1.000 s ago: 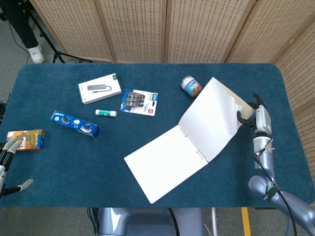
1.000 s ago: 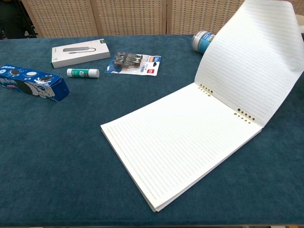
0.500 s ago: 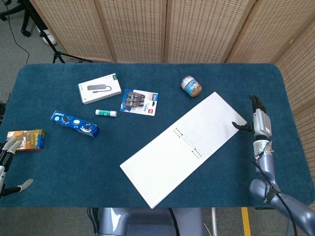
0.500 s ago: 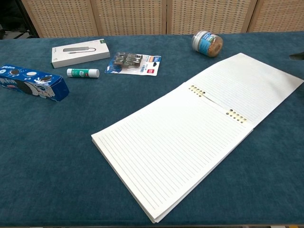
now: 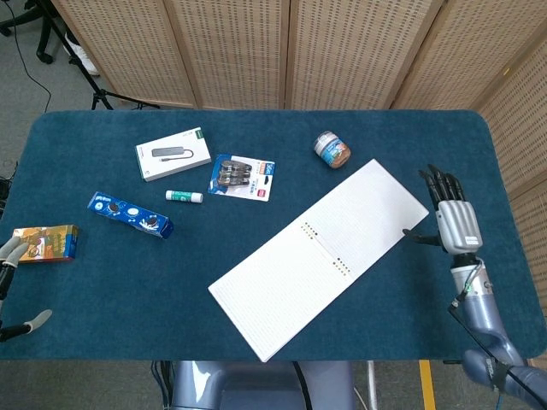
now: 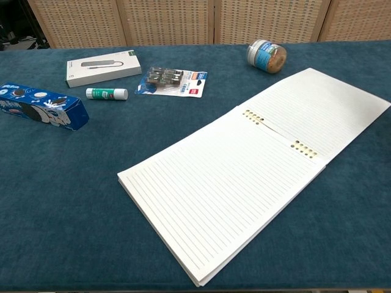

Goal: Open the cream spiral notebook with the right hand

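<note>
The cream spiral notebook [image 5: 318, 259] [image 6: 250, 165] lies open and flat across the middle of the blue table, lined pages up, its spiral running across the centre. My right hand [image 5: 453, 219] hovers just off the notebook's right corner, fingers spread and straight, holding nothing and apart from the paper. It does not show in the chest view. My left hand [image 5: 12, 256] is at the far left edge beside an orange box [image 5: 44, 243], only partly visible, fingers apart and empty.
A small jar [image 5: 332, 149] lies on its side just beyond the notebook's far edge. A battery pack [image 5: 242, 178], glue stick [image 5: 185, 196], white box [image 5: 173, 154] and blue cookie box [image 5: 130, 214] lie at the left. Wicker screens stand behind the table.
The raised right page has dropped flat and the notebook now lies fully open. My right hand let go of the page and drew back toward me, fingers spreading.
</note>
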Robot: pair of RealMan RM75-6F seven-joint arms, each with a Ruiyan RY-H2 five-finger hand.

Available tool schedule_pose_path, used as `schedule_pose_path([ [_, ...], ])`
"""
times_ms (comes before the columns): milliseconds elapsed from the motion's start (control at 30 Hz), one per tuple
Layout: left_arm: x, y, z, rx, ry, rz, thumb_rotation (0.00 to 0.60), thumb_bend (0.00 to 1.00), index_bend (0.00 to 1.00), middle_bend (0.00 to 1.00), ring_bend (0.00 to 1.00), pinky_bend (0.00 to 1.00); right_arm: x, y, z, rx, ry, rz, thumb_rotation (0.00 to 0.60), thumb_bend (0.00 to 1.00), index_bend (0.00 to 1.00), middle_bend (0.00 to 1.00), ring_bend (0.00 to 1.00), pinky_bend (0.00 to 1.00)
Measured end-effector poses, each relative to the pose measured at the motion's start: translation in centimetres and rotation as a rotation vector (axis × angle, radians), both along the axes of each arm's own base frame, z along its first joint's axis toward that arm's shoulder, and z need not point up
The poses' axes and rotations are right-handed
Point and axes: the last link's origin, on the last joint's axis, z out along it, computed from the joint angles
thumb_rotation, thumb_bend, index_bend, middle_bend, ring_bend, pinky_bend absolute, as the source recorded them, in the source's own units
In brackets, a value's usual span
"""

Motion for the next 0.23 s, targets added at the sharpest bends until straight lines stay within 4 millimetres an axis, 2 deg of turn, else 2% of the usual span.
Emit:
schedule_pose_path([
  [133,-0.1,0.0,0.0,-0.001,-0.007,0.007,0.6,0.0,0.0,0.0,0.0,0.0,-0.1,4.2,1.1,-0.035,0.058,0.079,0.6,0.01,0.0,0.0,0.0,0.0],
  [233,-0.1,0.0,0.1,-0.002,-0.011,0.009,0.6,0.0,0.0,0.0,0.0,0.0,-0.1,7.1,1.2,-0.041,0.08,0.066,0.6,0.0,0.0,0.0,0.0,0.0],
])
